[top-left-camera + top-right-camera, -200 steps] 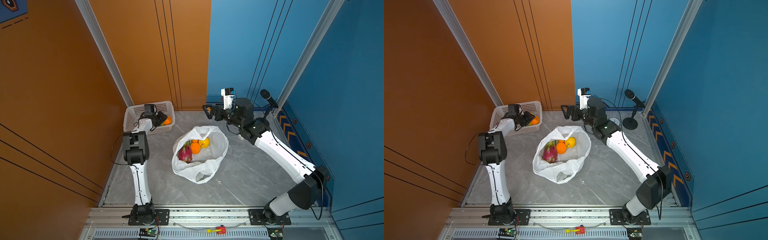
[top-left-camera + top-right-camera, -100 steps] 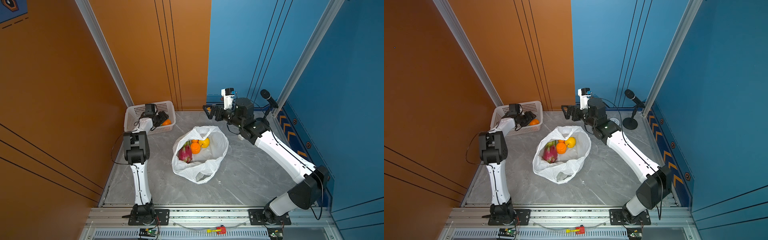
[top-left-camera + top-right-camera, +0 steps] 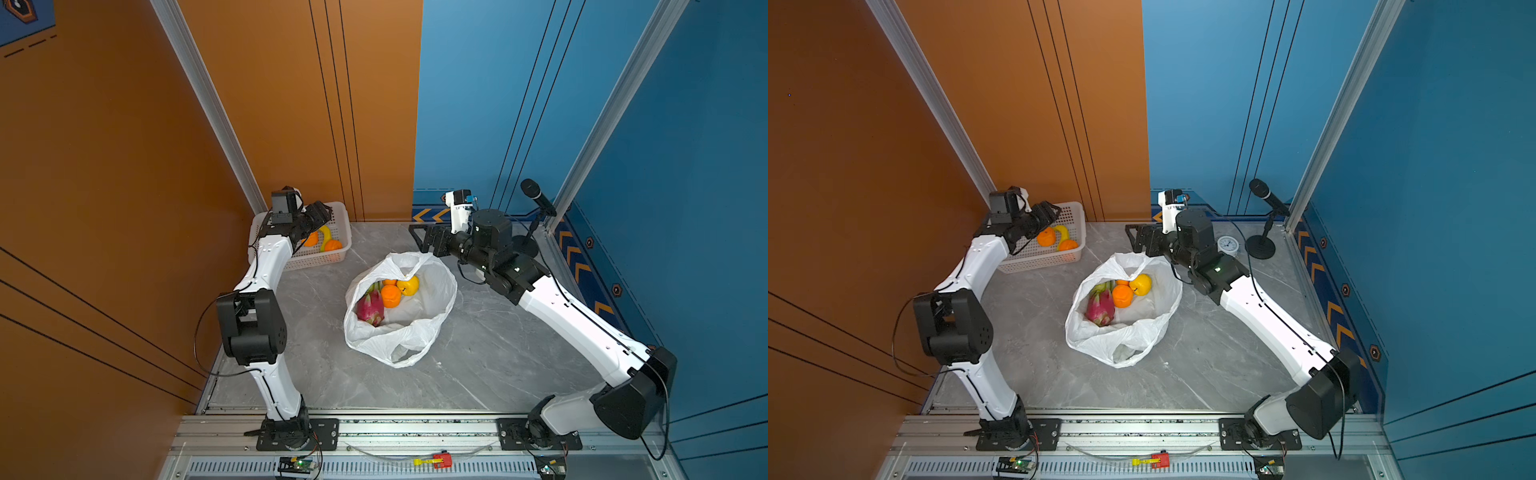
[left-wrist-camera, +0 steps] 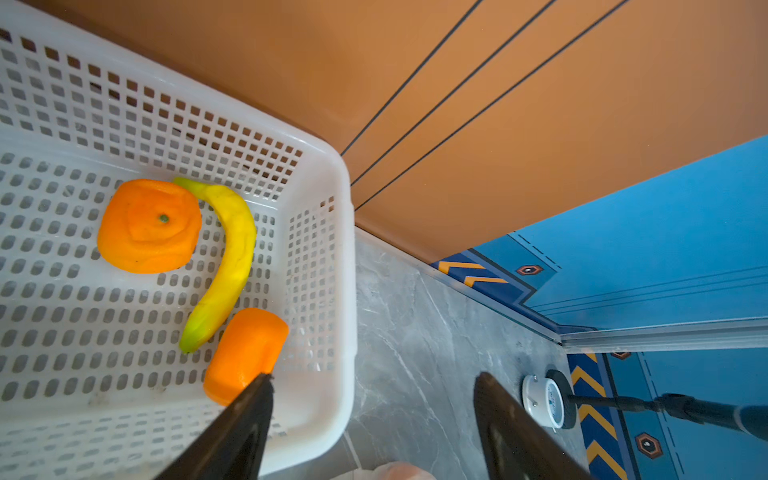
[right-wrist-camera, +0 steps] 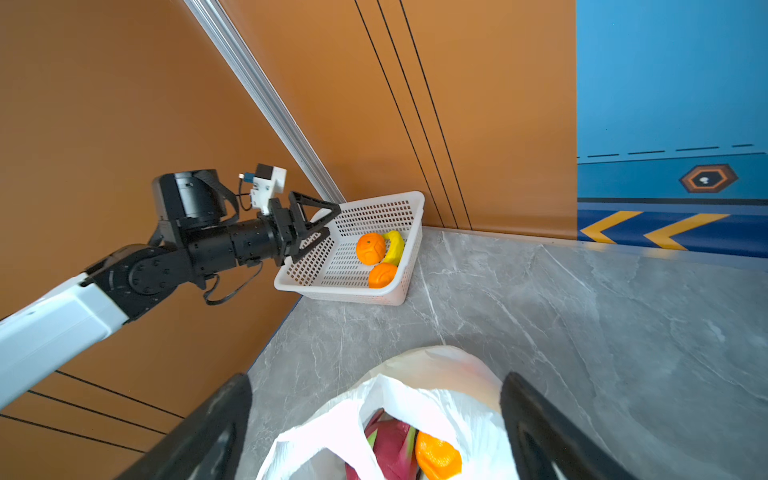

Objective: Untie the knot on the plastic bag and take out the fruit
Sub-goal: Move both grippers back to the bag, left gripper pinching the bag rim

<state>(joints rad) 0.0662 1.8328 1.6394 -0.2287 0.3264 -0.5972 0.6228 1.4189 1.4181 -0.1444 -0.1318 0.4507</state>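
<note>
White perforated basket (image 3: 320, 262) in the far-left corner of the bench (image 3: 478, 353): two oranges (image 4: 149, 226) with a curved banana (image 4: 232, 257) lying between them; plastic bag (image 3: 409, 336) sits mid-bench, thin, crumpled, translucent white, mouth gaping upward; inside it a pink-red dragon fruit (image 3: 370, 307), a third orange (image 3: 390, 296) touching it, a yellow-orange fruit (image 3: 408, 286) just beside that, all bunched toward the bag's far side; left tool (image 4: 374, 376) hangs over the basket's edge, jaws spread, nothing in them; right tool (image 5: 378, 376) above the bag's far rim, jaws wide apart, empty.
</note>
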